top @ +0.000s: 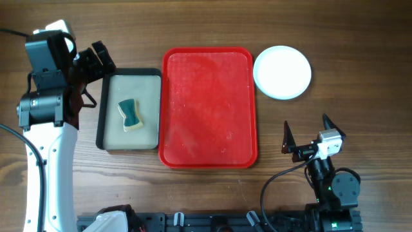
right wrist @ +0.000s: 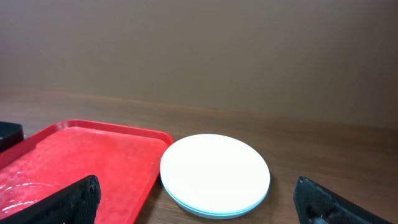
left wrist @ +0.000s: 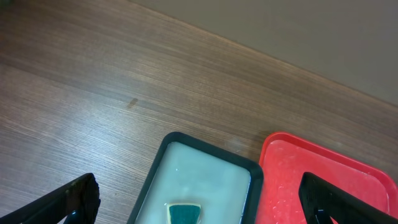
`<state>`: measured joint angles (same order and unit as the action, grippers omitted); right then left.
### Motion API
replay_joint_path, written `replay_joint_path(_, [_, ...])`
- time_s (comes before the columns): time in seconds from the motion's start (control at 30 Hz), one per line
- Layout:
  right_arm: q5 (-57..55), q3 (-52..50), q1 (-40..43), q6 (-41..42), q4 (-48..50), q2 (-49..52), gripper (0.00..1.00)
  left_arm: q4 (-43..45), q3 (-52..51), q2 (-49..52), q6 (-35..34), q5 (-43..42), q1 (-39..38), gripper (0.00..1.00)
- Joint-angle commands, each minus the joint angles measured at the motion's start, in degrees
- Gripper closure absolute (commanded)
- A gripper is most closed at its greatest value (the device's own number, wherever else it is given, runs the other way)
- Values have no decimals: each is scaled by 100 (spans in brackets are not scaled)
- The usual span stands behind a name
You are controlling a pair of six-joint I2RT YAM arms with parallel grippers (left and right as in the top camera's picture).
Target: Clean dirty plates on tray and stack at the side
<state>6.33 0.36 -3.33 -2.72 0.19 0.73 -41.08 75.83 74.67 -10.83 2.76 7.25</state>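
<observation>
The red tray (top: 207,106) lies in the middle of the table with only water drops on it; it also shows in the left wrist view (left wrist: 323,165) and the right wrist view (right wrist: 81,162). The plates (top: 282,71) sit stacked on the table right of the tray's far corner. The top plate (right wrist: 214,171) is white, with a pale turquoise edge below it. My left gripper (top: 96,61) hangs open over the far left corner of a small black-rimmed tray. My right gripper (top: 307,124) stands open near the front right, apart from the plates, with nothing between its fingers (right wrist: 74,202).
A black-rimmed tray (top: 100,122) of cloudy water lies left of the red tray, and a teal and yellow sponge (top: 131,113) rests in it. The sponge (left wrist: 185,213) shows between my left fingers (left wrist: 71,202). Cables run along the front edge.
</observation>
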Motion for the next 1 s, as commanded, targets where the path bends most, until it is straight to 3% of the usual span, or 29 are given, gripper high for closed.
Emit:
replay_joint_path(0.0, [-146, -9, -24, 138, 9, -52, 0, 13, 46, 11, -31, 55, 17, 0])
replay_joint_path(0.67, [-146, -9, -24, 138, 9, -52, 0, 9, 46, -7, -31, 55, 17, 0])
replay_joint_path(0.77, [-146, -9, -24, 138, 9, -52, 0, -125, 46, -577, 9, 227, 17, 0])
replay_joint_path(0.97, [-146, -9, -24, 138, 9, -52, 0, -737, 46, -2688, 13, 319, 17, 0])
